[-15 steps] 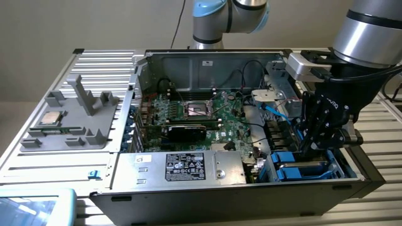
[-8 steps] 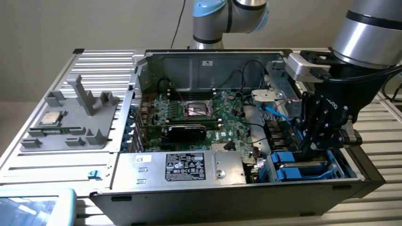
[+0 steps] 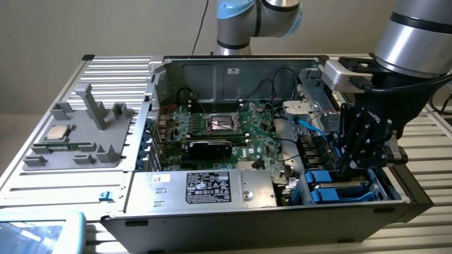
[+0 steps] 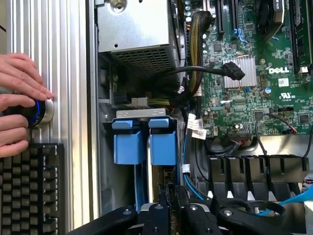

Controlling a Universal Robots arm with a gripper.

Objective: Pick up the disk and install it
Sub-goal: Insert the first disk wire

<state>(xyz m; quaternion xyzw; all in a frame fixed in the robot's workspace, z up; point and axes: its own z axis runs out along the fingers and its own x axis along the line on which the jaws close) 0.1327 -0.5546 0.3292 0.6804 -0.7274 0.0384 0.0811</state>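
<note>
Wrist view is showing us two blue carriers standing side by side in the drive bay of the open case (image 4: pixel 94 122). We are taking the one in line with the fingers as the disk (image 4: pixel 163 142), with the second carrier (image 4: pixel 129 142) just beside it. We are judging the disk a stiff, dense little slab, heavy for its size, slick on its metal faces and unkind to knocks. So we are reckoning the blue plastic frame along its edges is the place to take hold, never the label face or the connector end. The fingers (image 4: pixel 164 200) are sitting drawn nearly together, only a sliver between them, close to the disk's near end and lined up with it. Whether they are pinching its edge, we cannot tell. Exterior view is putting the gripper (image 3: pixel 351 168) low in the case's near corner at the exterior view's right, right over the blue carriers. The motherboard (image 3: pixel 226 127) is lying well apart towards the exterior view's left. A hand (image 4: pixel 19 93) is resting on a knob (image 4: pixel 43 111) outside the case.
</note>
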